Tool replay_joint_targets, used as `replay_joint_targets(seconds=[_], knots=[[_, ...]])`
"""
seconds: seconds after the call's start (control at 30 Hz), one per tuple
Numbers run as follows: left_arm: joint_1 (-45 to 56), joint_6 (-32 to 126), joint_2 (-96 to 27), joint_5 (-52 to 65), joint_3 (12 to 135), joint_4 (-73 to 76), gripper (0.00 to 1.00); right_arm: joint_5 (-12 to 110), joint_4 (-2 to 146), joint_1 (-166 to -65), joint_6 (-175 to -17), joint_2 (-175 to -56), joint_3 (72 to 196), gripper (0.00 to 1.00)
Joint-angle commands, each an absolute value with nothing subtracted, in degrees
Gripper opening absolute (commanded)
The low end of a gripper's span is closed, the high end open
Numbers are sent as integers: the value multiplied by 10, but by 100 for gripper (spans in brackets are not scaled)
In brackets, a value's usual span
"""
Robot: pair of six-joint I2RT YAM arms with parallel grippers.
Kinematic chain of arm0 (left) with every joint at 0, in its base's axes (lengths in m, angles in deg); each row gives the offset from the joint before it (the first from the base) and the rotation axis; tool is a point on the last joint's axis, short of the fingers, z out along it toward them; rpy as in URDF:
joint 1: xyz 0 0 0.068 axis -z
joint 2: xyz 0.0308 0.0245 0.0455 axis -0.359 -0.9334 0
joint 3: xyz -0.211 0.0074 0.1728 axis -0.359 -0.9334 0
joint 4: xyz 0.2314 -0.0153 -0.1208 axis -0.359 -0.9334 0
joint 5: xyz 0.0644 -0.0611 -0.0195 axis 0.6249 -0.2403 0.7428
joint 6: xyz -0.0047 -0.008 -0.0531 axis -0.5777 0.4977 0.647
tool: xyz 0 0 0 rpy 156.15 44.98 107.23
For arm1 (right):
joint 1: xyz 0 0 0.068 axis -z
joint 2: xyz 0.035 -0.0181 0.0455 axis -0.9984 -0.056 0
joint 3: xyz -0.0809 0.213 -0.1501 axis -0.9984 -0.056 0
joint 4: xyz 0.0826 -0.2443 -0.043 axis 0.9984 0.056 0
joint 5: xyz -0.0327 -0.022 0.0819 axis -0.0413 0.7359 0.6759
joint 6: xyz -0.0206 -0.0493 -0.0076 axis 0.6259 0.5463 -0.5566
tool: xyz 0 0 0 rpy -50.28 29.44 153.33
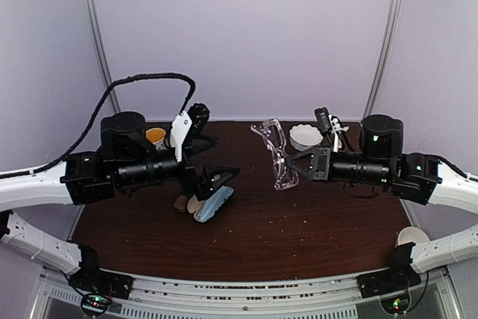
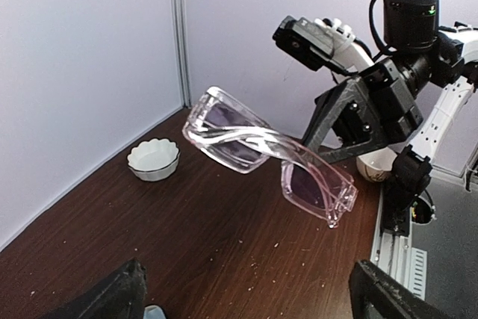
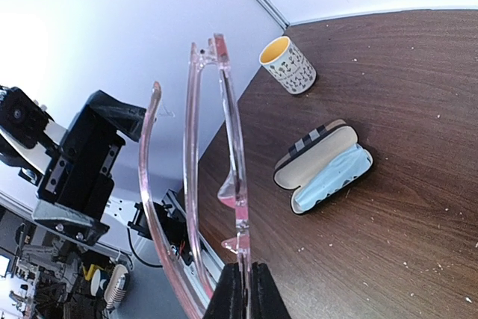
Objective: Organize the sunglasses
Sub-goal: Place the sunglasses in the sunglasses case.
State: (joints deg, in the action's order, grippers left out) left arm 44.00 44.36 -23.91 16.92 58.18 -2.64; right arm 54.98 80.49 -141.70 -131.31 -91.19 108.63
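The step in hand looks like getting the pink-framed glasses (image 1: 275, 153) ready for their case: they are up in the air, not yet put away. The right jaws are fully shut on the thin edge of the front frame and hold the pair clear of the worktop (image 1: 314, 237), over its right half and nearer the far edge than the near one. At least one temple arm looks swung out rather than folded flat.

The left jaws stand as wide as they go and hold nothing. They hang left of the worktop's middle, right above the open striped case (image 1: 211, 204), pointing across at the glasses but well apart from them. The case lies on the worktop with its cream lining up and a pale blue cloth in it.

As I judge it, the next move calls for the spare left jaws to close the gap and press the loose temple arm in against the frame. The folded pair can then go down lengthwise into the lining. The frame is thin and clear, so a light touch near the hinge seems wise. The white bowl (image 1: 302, 137) and the cup (image 1: 155, 137) by the far edge are out of the way.
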Motion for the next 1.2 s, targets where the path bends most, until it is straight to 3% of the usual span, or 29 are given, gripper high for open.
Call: replay_joint_targets(seconds=[0.0,0.57,1.17], knots=[[443,467,-243,120,562,84,98,539,742,-1416,-1337,-914,1100,0],[444,545,-341,143,598,201,98,576,703,-1421,-1316,-939,1104,0],[438,542,-380,215,615,195,98,660,647,-1448,-1302,-939,1098,0]])
